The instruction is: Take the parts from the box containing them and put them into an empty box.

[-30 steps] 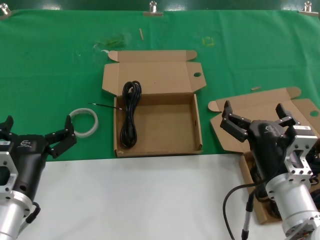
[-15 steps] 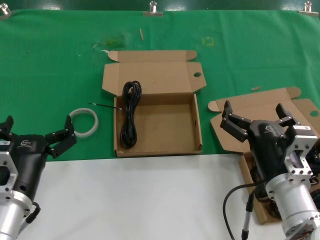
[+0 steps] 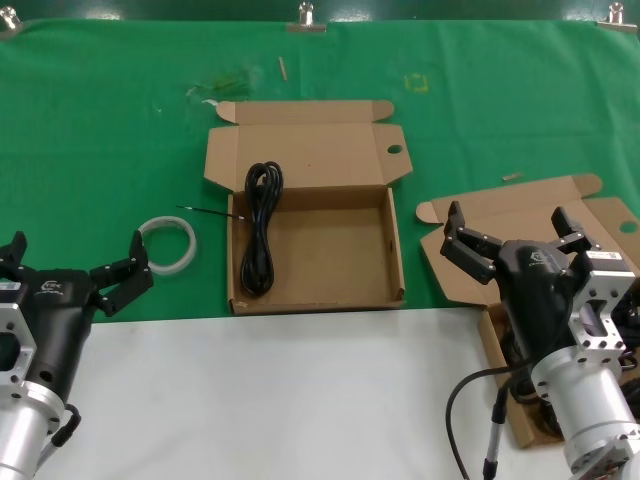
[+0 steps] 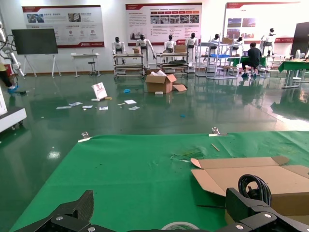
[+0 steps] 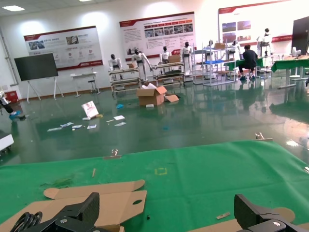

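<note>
One black cable bundle [image 3: 259, 228] lies along the left wall of the nearly square brown box [image 3: 330, 297] in the middle of the table, its lid [image 3: 305, 150] folded back. The wider-lidded brown box [image 3: 520, 215] at the right is mostly hidden under my right arm, and its contents do not show clearly. My right gripper [image 3: 515, 236] hangs open above that box's lid. At the front left my left gripper [image 3: 70, 263] is open and holds nothing. The left wrist view shows the cable [image 4: 254, 186] beyond the left gripper [image 4: 161, 205]. The right gripper [image 5: 169, 208] is also empty.
A white ring [image 3: 166, 243] lies on the green cloth [image 3: 100, 150] left of the middle box, just beyond my left gripper. The black cable's thin end sticks out over that box's left wall. White tabletop [image 3: 280, 400] runs along the front.
</note>
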Robot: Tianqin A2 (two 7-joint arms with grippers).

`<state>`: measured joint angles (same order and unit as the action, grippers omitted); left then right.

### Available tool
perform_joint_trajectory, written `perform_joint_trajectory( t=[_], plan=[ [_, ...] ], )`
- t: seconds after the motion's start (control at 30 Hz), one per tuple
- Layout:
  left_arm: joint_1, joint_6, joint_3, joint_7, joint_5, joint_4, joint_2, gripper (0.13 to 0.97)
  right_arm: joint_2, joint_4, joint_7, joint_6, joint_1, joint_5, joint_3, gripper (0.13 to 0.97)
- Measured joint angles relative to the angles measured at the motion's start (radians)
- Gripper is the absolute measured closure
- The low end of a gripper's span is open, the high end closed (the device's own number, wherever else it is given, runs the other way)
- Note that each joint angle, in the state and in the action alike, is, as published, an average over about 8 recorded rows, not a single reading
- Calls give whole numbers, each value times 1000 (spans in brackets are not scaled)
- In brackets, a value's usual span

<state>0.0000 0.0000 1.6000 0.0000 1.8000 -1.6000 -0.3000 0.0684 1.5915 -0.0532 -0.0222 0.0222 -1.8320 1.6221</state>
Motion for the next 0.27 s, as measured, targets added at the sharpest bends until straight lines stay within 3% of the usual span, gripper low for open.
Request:
perform_joint_trajectory(
  t=[0.27],
  plan=[
    [0,0,0,0,0,0,0,132,0,0,0,0,0,0,0,129]
  ],
)
